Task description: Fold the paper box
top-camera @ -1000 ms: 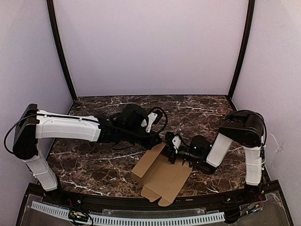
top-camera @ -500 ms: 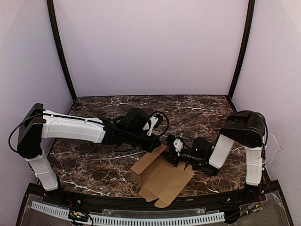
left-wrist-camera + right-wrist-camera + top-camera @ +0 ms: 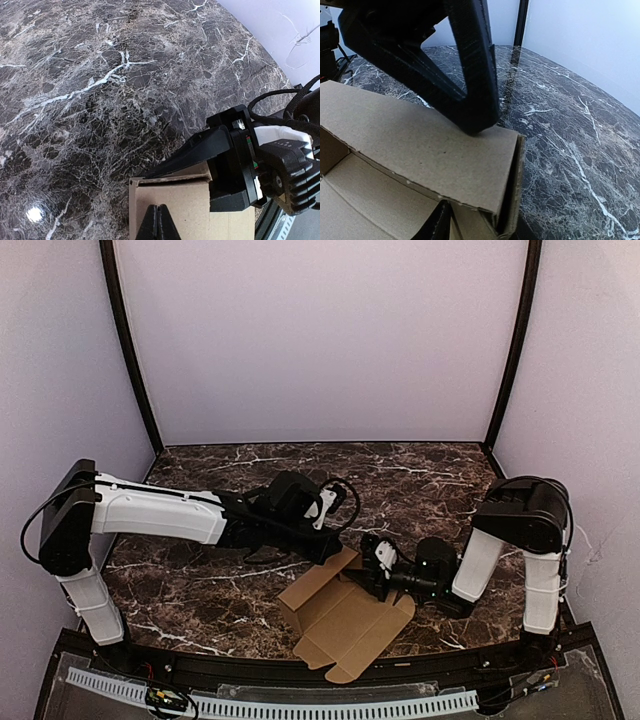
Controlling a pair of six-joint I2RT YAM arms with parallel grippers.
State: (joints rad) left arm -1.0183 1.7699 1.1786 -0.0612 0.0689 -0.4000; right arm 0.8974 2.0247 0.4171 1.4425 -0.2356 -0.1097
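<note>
The paper box point(image 3: 345, 618) is tan cardboard, partly folded, lying open near the table's front edge. My left gripper point(image 3: 338, 552) is shut, its tips pressing down on the box's far flap point(image 3: 170, 200); its fingers point(image 3: 159, 225) show closed together in the left wrist view. My right gripper point(image 3: 372, 575) is part open around the doubled wall at the box's far right corner point(image 3: 512, 165). One of its fingers point(image 3: 437, 225) sits inside the box and the other is mostly hidden outside. The left gripper's black fingers point(image 3: 460, 75) fill the top of the right wrist view.
Dark marble table point(image 3: 200, 590) with a black front rim point(image 3: 250, 670). Purple walls enclose the back and sides. The right arm's body point(image 3: 280, 170) sits close beside the box in the left wrist view.
The right gripper has moved slightly right and toward the front, dragging the box's corner with it. The left gripper has lowered slightly, staying on the far flap.
</note>
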